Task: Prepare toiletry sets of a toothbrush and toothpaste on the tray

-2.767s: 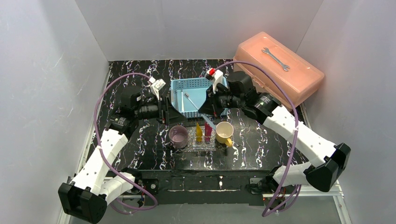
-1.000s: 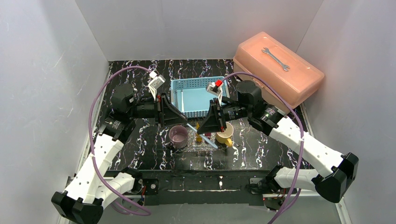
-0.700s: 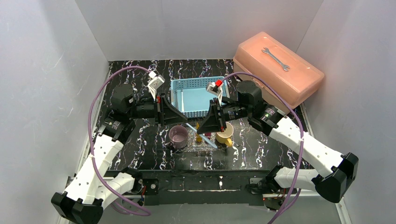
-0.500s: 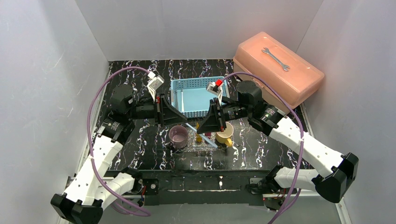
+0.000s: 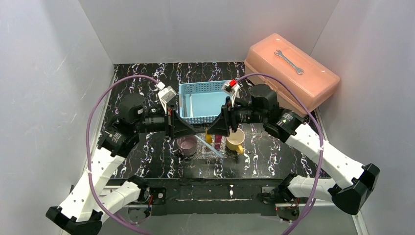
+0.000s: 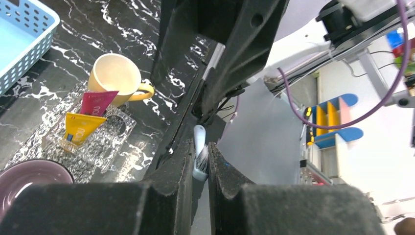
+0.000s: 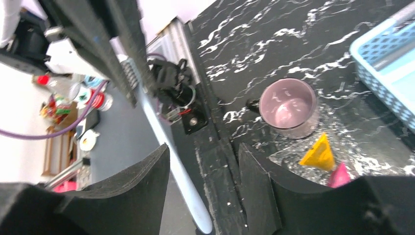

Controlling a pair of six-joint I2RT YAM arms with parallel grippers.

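Toothbrush (image 7: 174,166) slanting, head in left claw (image 6: 199,152)

Both arms are stretched inward from the sides toward the tray (image 5: 204,152); the forearms are raised from the elbows and the wrists are held roughly level; the left pincer (image 5: 195,130) is set over the tray's far left corner; the right pincer (image 5: 212,130) is set over the tray's far edge, tip to tip with the left and nearly touching; the left fingers (image 6: 178,164) are pressed together on the head of a pale blue toothbrush (image 6: 198,139); the right fingers (image 7: 147,183) are spread wide, with the handle seen loose between them.
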